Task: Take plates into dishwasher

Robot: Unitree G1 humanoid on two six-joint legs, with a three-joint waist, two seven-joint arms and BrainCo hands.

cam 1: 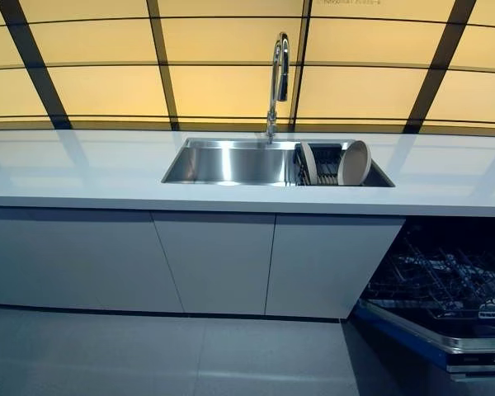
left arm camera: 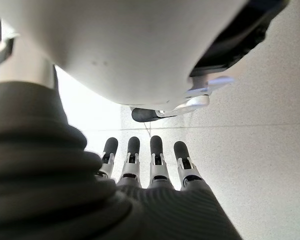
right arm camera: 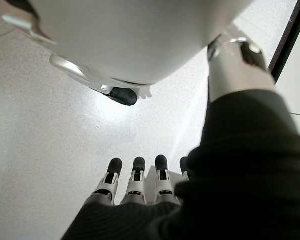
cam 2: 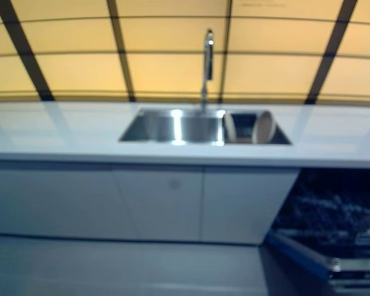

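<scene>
A sink (cam 1: pixel 231 162) is set in the worktop (cam 1: pixel 82 173), a faucet (cam 1: pixel 276 78) behind it; plates (cam 1: pixel 353 162) stand in its right end (in a rack (cam 1: pixel 326 165)), above the open dishwasher (cam 1: pixel 445 297).

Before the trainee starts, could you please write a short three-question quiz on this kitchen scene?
1. True or false: the plates lie flat on the countertop.
2. Where is the open dishwasher: A) under the counter, right of the sink; B) left of the sink; C) behind the faucet?
3. Fill in: the left hand and right hand each hold ____.

Key: 1 false, they stand on edge in the sink's rack; 2 A; 3 nothing.
</scene>
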